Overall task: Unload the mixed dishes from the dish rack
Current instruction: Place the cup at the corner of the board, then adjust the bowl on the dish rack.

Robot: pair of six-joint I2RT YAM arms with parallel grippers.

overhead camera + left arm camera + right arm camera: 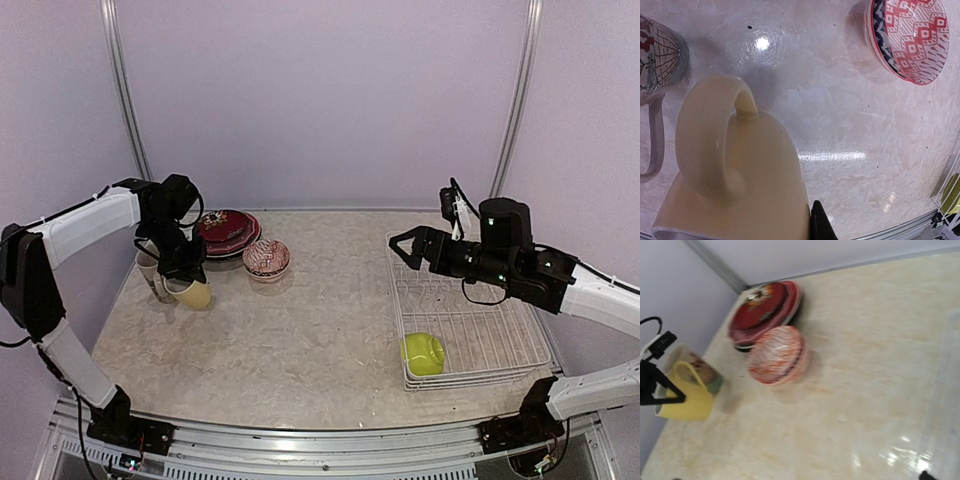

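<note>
Finds the yellow mug at the left side of the table, tipped over with its long axis close to level: mouth toward the left wall, base toward the middle of the table, handle loop turned upward. Looks plain pale yellow and glossy, with a thick rounded handle; in the left wrist view, shows that handle arching toward the lens and the rim low in the near corner. Touching the tabletop or just above it: cannot tell.

Grips it at the rim with the left gripper, fingers pinched on the mug wall, one dark fingertip against its side. Reaches out from the near left corner, elbow high by the wall, wrist bent down over the mug.

Stands just beside a patterned mug, upright, on the wall side. Farther back, sits near a stack of plates, dark red on top, with the red-patterned bowl just beside the stack.

Well apart, at the right of the table, shows the dish rack, white wire, with the lime-green bowl in its near left corner. Hovers over the rack's far left end with the right gripper, fingers spread, nothing between them, pointing left.
</note>
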